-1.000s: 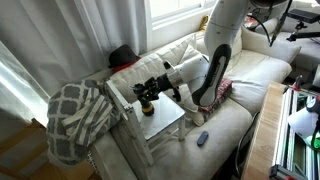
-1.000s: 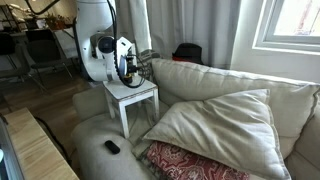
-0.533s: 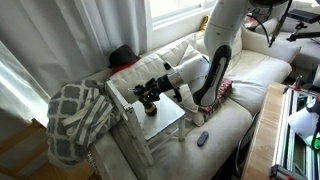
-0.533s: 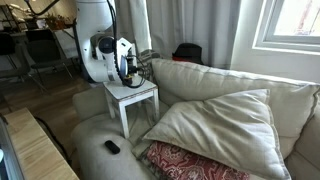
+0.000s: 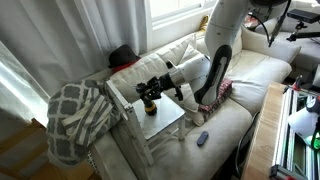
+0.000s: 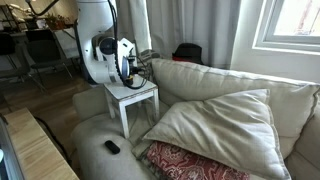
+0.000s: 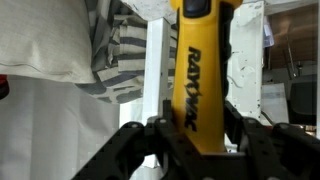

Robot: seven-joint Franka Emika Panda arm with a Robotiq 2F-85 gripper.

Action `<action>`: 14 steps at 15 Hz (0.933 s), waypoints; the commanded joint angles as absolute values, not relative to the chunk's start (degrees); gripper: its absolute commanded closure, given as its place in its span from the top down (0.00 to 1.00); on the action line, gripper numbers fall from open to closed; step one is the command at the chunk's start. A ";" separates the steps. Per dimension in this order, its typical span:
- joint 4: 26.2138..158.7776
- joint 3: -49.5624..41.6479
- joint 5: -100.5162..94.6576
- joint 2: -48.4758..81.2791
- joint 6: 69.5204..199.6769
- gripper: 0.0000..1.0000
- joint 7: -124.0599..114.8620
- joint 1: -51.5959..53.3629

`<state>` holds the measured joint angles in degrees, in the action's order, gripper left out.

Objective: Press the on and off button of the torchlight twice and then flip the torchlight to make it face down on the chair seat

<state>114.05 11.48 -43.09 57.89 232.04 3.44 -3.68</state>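
My gripper (image 7: pixel 198 135) is shut on the torchlight (image 7: pixel 200 80), which fills the wrist view as a yellow body with black lettering. In an exterior view the torchlight (image 5: pixel 148 103) stands in the gripper (image 5: pixel 150 94) on the chair seat (image 5: pixel 165 122), its yellowish end down and close to the pale panel. In the other exterior view the gripper (image 6: pixel 137 69) is over the chair seat (image 6: pixel 133 93), and the torchlight is hard to make out there.
A grey-and-white patterned blanket (image 5: pixel 75 115) hangs over the sofa's arm. A small dark remote-like object lies on the sofa in both exterior views (image 5: pixel 202 138) (image 6: pixel 112 146). Cream sofa cushions (image 6: pixel 220 125) and a red patterned cushion (image 6: pixel 190 163) lie beside the chair. Curtains stand behind.
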 commanded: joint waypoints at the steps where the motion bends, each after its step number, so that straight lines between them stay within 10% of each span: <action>1: 115.75 9.69 -46.61 56.30 232.18 0.26 0.00 -3.36; 14: 118.03 8.12 -48.23 54.25 228.96 0.26 -3.72 -3.57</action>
